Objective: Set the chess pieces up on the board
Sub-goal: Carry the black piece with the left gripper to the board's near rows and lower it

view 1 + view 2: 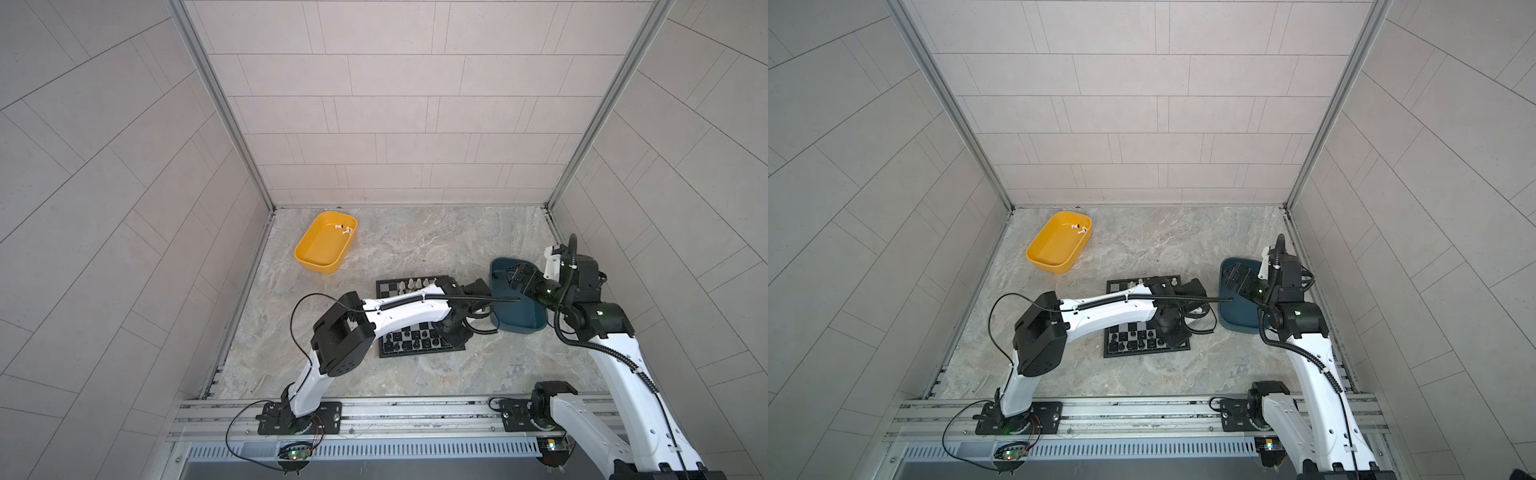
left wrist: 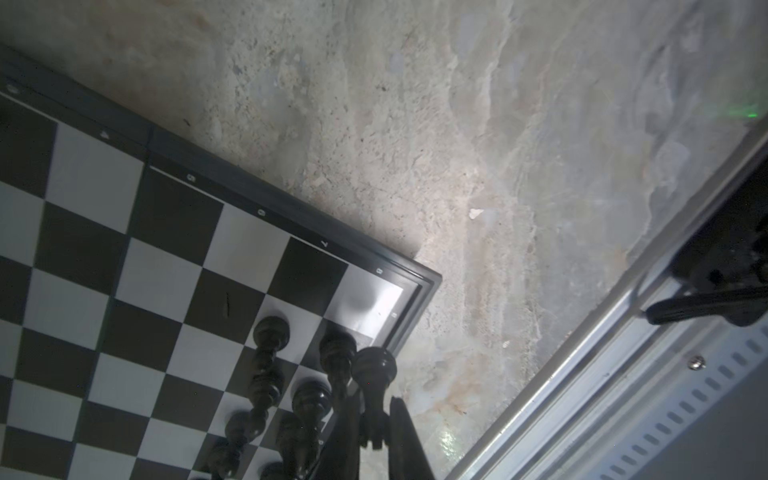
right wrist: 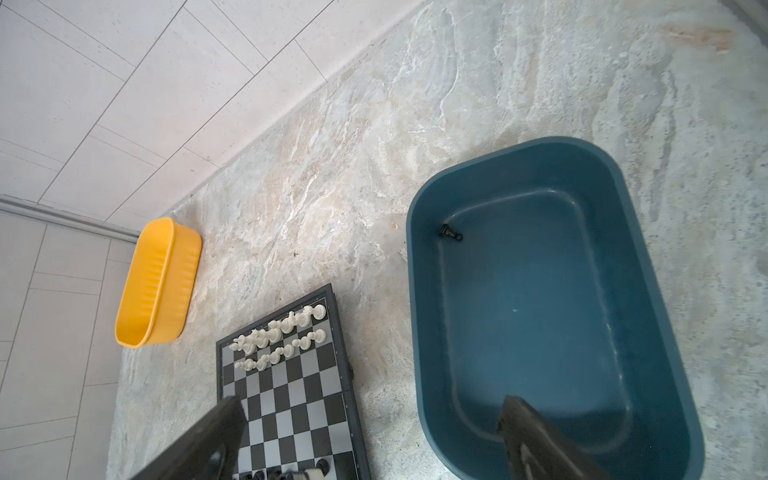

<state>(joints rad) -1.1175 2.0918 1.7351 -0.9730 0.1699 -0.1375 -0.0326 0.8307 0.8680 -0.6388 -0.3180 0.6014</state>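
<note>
Yellow oblong plastic tray (image 1: 320,249) sits upper left on the marbled grey tabletop (image 1: 415,245) in both top views, with a couple of small loose white chessmen (image 1: 343,229) lying at its upper end. Centre of frame: small square chessboard with black and light-grey squares and a thin black border (image 1: 386,287), flat on the tabletop, well apart from the yellow tray. Standing white chessmen (image 3: 282,336) fill two rows along the board's upper edge, and standing black chessmen (image 1: 411,338) sit on the lower rows. The white-and-black left arm (image 1: 399,309) lies across the board's middle and hides it. Left gripper (image 2: 374,397) is at the board's lower right corner, jaws narrow, pinched on the stem of one black round-headed piece (image 2: 373,365). That piece is upright, just beside other black chessmen, over the border; cannot tell if its base touches. Just right of the board: teal oblong plastic tray (image 1: 519,316), with one fallen black chessman (image 3: 451,233) lying in an inner corner. Right gripper (image 3: 372,400) hangs above the teal tray's upper part, jaws spread wide, nothing between them.
</note>
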